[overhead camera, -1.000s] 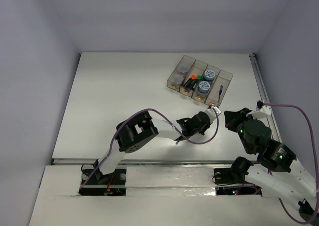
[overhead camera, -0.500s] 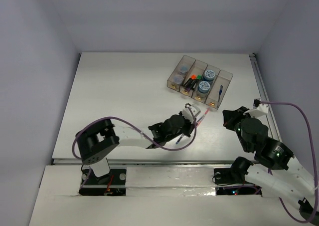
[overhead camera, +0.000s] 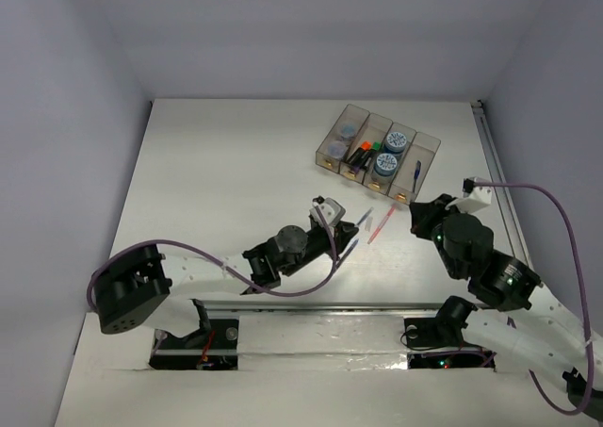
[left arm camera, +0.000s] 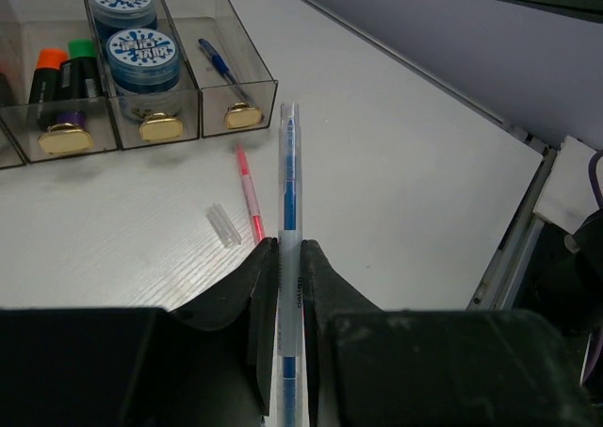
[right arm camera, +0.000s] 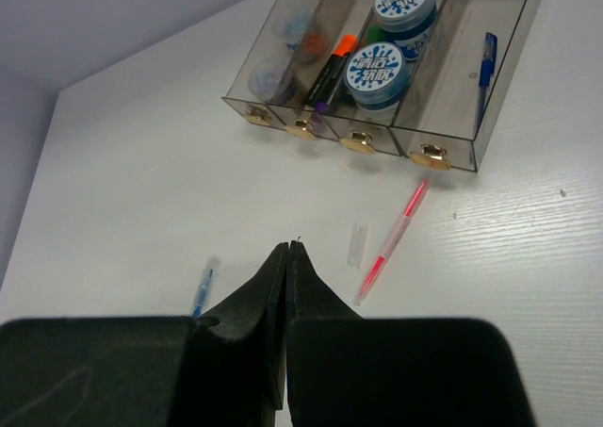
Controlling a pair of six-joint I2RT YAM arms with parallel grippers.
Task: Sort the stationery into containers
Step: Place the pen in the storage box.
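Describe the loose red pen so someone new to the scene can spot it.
Find the row of four smoky bins at the far right of the table. In front of the rightmost bin's brass handle lies the red pen. It is thin and red; the clear cap beside it is shorter, and the blue pen is in the left gripper.

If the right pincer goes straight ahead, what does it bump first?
Probably the bins' front, by the orange marker's slot, though depth is unclear. The red pen and clear cap lie off to its right.
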